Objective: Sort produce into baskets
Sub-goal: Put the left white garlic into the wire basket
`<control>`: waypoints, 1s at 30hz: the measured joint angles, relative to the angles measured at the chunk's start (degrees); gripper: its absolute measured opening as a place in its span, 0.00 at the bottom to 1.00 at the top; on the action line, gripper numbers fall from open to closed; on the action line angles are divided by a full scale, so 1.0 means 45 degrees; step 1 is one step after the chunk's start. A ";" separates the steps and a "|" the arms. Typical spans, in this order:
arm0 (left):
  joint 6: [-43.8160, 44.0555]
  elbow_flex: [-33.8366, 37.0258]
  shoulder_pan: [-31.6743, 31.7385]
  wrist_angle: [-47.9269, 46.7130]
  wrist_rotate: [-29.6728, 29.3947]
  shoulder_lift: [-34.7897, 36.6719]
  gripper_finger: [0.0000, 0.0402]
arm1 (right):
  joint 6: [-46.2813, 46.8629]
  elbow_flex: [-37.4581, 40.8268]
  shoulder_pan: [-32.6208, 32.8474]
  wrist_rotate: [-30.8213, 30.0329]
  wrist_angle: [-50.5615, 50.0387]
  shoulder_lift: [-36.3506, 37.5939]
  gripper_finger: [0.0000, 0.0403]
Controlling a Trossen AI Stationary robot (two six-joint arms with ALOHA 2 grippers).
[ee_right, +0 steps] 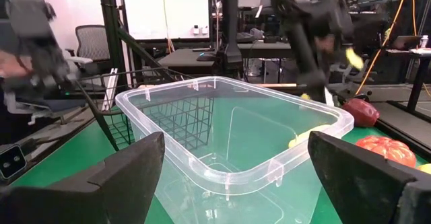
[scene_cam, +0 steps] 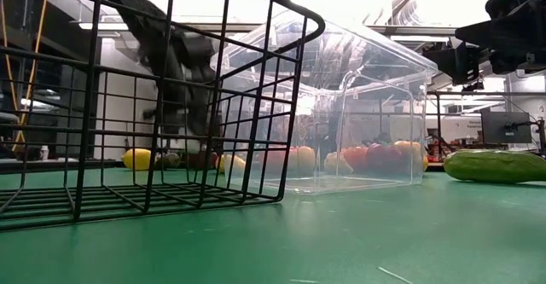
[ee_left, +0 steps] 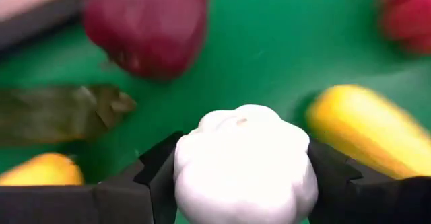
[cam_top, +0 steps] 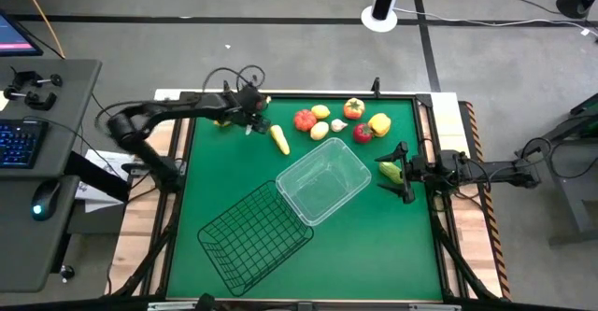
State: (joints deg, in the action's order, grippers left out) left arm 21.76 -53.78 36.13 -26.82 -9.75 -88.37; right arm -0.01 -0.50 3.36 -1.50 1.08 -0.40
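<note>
My left gripper [cam_top: 254, 124] is at the table's far left and is shut on a white garlic bulb [ee_left: 246, 165]. Around it lie a dark red piece [ee_left: 148, 22], a yellow piece [ee_left: 363, 126] and a brownish-green piece [ee_left: 60, 113]. More produce lies along the far edge: a red tomato [cam_top: 305, 120], a lemon [cam_top: 320, 112], a second white garlic [cam_top: 338, 125] and a yellow pepper [cam_top: 378, 124]. The clear plastic basket [cam_top: 325, 180] and the black wire basket [cam_top: 257, 236] stand mid-table. My right gripper [cam_top: 402, 173] is open and empty, beside a green cucumber [cam_top: 389, 171]. My left gripper pinches the garlic bulb by its two opposite sides [ee_left: 185, 173] between its two fingers [ee_left: 155, 177]. The bulb's top faces the wrist camera. The bulb is off the table.
The cucumber [scene_cam: 495, 165] lies on the mat right of the clear basket [scene_cam: 358, 113]. The wire basket [scene_cam: 153, 105] stands nearest the front edge. Bare green mat lies at the front right. A desk with a keyboard stands left of the table.
</note>
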 joint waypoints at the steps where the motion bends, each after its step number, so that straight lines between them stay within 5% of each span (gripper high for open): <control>1: -0.0250 0.0000 -0.0113 -0.0071 0.0000 0.0657 0.51 | 0.0003 -0.0003 0.0005 0.0001 -0.0005 0.0000 0.89; 9: -0.2123 0.0257 -0.1715 0.0111 0.1728 0.6356 0.51 | 0.0002 0.0001 0.0004 -0.0002 -0.0004 -0.0001 0.89; 12: -0.0678 0.0712 -0.3099 0.0267 0.2830 0.8024 0.51 | 0.0002 0.0001 0.0003 -0.0002 0.0000 -0.0003 0.89; 16: 0.2177 0.1573 -0.5963 0.1168 0.2750 0.9401 0.51 | 0.0000 -0.0002 0.0005 0.0001 0.0000 -0.0002 0.89; 23: 0.5827 0.2132 -1.1569 0.2950 -0.0487 0.7901 0.51 | 0.0004 -0.0003 0.0004 0.0001 -0.0001 -0.0005 0.89; 30: 0.7410 -0.0008 -1.4491 0.3509 -0.0119 0.3883 0.51 | 0.0000 -0.0004 0.0005 -0.0003 -0.0002 0.0000 0.89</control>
State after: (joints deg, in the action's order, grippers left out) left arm 55.11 -53.81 -29.09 -11.03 -10.28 -70.90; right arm -0.01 -0.51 3.38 -1.51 1.07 -0.40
